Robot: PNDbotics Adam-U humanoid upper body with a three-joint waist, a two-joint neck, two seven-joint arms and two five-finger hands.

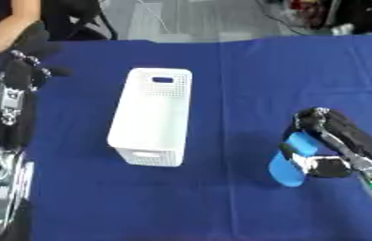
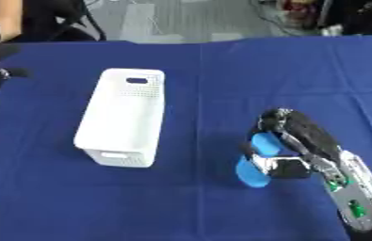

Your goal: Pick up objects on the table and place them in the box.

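Your right robot hand sits at the near right of the table, its fingers curled round a light blue object. That object stands tilted, its lower end close to or touching the blue cloth; you cannot tell which. The white box lies left of centre, well apart from the held object. It stands upright, its open top up, with a handle slot at the far end. Your left arm runs along the left edge. Your left robot hand is at the far left, dark against the cloth; its fingers are spread.
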